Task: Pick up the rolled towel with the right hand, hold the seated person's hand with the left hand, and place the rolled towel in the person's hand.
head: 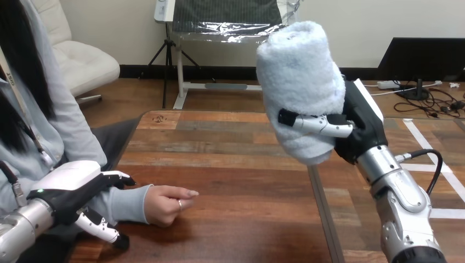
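Table: a brown table of wooden planks (230,164) lies before me, with a seam running down it right of centre.
My left hand: nearest to me, at the table's left edge, my left hand (71,192) sits at the person's pale grey sleeved forearm (123,204). Its fingers are spread and fairly straight, one reaching above the sleeve and the thumb lying below it. I do not see them closed round the arm.
Person's hand: just past my left fingertips, the person's hand (167,204) rests on the wood, loosely curled and knuckles up, holding nothing.
My right hand: further off and raised well above the table, my right hand (362,129) is wrapped round the pale blue rolled terry towel (301,82). The thumb (321,125) crosses the roll's front and the palm is behind it.
Towel: upright in that grasp, clear of the table and well apart from the person's hand.
Step in hand: I judge the pick-up done and the hold on the person's hand not yet made.
Next move: my left hand needs to slide forward and take the hand, which has to turn palm up and open. Then I bring the towel down and leftward into it.
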